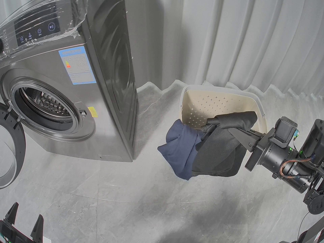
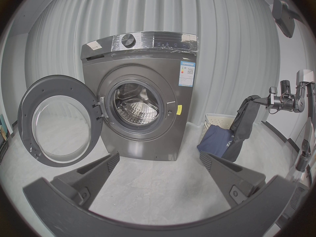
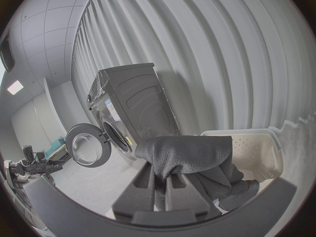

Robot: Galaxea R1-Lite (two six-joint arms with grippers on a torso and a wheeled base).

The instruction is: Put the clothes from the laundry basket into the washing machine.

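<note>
Tile floor [image 1: 141, 199], white curtains [image 1: 236, 34] beyond right claw [image 3: 160, 185], clamped on grey garment [image 1: 219, 145] over laundry basket [image 1: 209, 102], blue cloth [image 1: 180, 149] below, possibly over its rim; left claw [image 2: 158, 157] parted, its wrist view baring washing machine [image 2: 141, 66] drum [image 2: 138, 106] ahead.

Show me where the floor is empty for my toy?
Bare floor lies between the washing machine and the basket, and wide before the open door. Crowded at the basket: a blue cloth spills over its rim, and the right gripper holds a dark cloth there.
</note>
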